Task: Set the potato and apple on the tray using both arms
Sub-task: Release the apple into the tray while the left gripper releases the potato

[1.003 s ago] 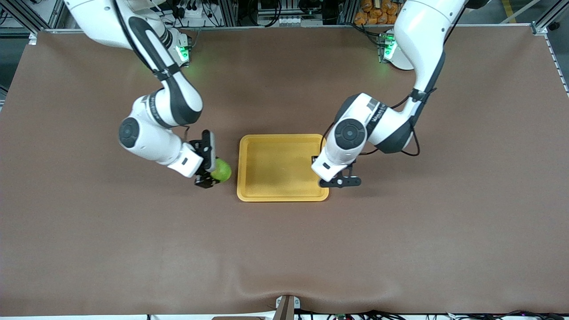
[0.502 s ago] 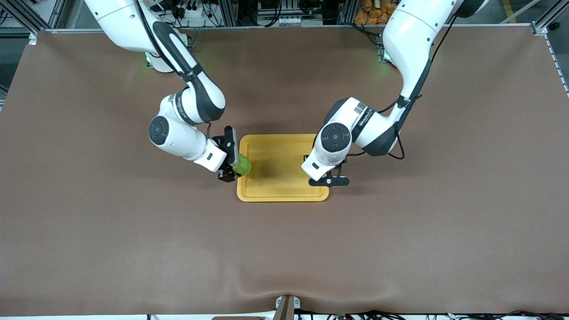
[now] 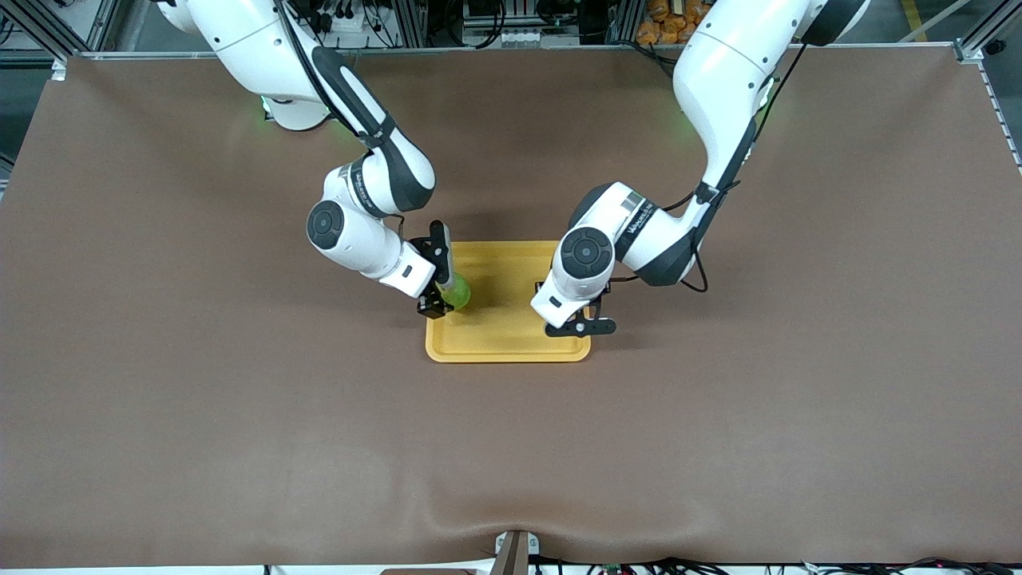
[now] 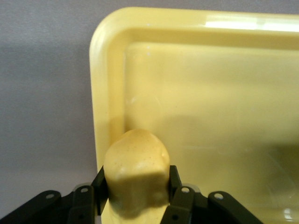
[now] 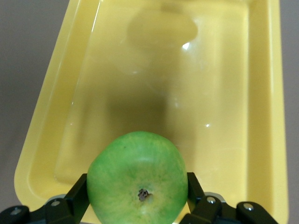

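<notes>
The yellow-orange tray (image 3: 505, 321) lies mid-table. My right gripper (image 3: 449, 300) is shut on the round green apple (image 3: 458, 294) and holds it over the tray's end toward the right arm. In the right wrist view the apple (image 5: 138, 182) sits between the fingers (image 5: 80, 193), stem dimple facing the camera, with the tray floor (image 5: 219, 102) below. My left gripper (image 3: 576, 323) hangs over the tray's other end, shut on the potato (image 4: 135, 170), a smooth yellow lump above the tray's corner rim (image 4: 100, 93). The left wrist hides the potato in the front view.
Brown cloth (image 3: 239, 415) covers the whole table around the tray. Both arms' elbows and wrists hang low beside the tray. Cables and frame rails run along the table's edge by the robots' bases.
Both arms have moved inward. The right gripper carried the apple from over the cloth beside the tray to over the tray; the left gripper shifted over the tray's rim.
</notes>
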Robot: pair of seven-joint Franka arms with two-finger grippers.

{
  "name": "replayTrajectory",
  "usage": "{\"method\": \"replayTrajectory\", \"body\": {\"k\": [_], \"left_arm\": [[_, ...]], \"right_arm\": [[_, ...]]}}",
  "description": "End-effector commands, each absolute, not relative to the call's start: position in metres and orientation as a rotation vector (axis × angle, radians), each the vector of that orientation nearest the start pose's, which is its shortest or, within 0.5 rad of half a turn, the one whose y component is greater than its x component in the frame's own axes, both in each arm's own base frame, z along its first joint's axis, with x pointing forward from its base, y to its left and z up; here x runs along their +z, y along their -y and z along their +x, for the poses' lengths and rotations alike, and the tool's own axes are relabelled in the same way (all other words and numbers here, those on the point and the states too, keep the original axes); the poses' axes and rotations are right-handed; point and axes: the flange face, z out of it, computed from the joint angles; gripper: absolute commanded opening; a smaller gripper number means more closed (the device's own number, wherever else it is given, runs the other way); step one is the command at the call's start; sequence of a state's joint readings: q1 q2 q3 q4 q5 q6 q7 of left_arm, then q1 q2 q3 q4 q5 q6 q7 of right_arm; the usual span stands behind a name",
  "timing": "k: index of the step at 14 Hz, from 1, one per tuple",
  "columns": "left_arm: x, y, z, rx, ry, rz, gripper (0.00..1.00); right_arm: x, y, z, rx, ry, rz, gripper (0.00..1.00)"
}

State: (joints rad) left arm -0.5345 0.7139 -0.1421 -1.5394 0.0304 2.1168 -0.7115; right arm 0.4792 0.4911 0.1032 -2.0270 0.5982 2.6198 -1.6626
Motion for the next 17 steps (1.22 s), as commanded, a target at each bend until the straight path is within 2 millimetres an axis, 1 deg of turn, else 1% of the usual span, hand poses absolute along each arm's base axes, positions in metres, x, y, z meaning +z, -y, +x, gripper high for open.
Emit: {"method": "replayTrajectory", "body": {"k": [1, 2, 3, 5, 6, 7, 8, 9, 10, 11, 13, 15, 16, 17], "left_arm": [[0.222, 0.428, 0.553, 0.195, 0.089, -3.103, 0.0], [0.222, 0.428, 0.553, 0.193, 0.099, -3.103, 0.0], [0.221, 0.428, 0.553, 0.195, 0.099, -3.102, 0.0], [0.218, 0.428, 0.553, 0.201, 0.108, -3.098, 0.0], [0.217, 0.427, 0.553, 0.2, 0.113, -3.098, 0.07], [0.215, 0.426, 0.554, 0.197, 0.113, -3.097, 0.29], [0.214, 0.426, 0.555, 0.198, 0.115, -3.096, 0.57], [0.214, 0.425, 0.555, 0.192, 0.111, -3.097, 1.0], [0.214, 0.425, 0.556, 0.188, 0.093, -3.099, 1.0], [0.214, 0.425, 0.556, 0.189, 0.095, -3.1, 1.0], [0.216, 0.424, 0.557, 0.185, 0.09, -3.103, 1.0], [0.223, 0.419, 0.562, 0.171, 0.1, -3.109, 1.0], [0.23, 0.417, 0.565, 0.158, 0.107, -3.113, 1.0], [0.243, 0.416, 0.568, 0.134, 0.102, -3.124, 1.0]], "right_arm": [[0.21, -0.326, 0.509, 0.492, -2.546, 2.2, 0.23], [0.207, -0.329, 0.507, 0.488, -2.548, 2.194, 0.33], [0.205, -0.329, 0.507, 0.492, -2.541, 2.192, 0.38], [0.204, -0.329, 0.507, 0.493, -2.539, 2.191, 0.43], [0.204, -0.329, 0.507, 0.493, -2.539, 2.191, 0.46], [0.204, -0.329, 0.507, 0.492, -2.537, 2.194, 0.48], [0.205, -0.329, 0.507, 0.495, -2.537, 2.193, 0.49], [0.207, -0.328, 0.508, 0.5, -2.533, 2.195, 0.49], [0.208, -0.327, 0.509, 0.503, -2.529, 2.197, 0.55], [0.212, -0.325, 0.511, 0.513, -2.534, 2.187, 1.0], [0.214, -0.312, 0.516, 0.511, -2.52, 2.205, 1.0], [0.221, -0.309, 0.519, 0.527, -2.51, 2.206, 1.0], [0.222, -0.307, 0.518, 0.523, -2.51, 2.212, 1.0], [0.227, -0.302, 0.52, 0.518, -2.516, 2.226, 1.0]]}}
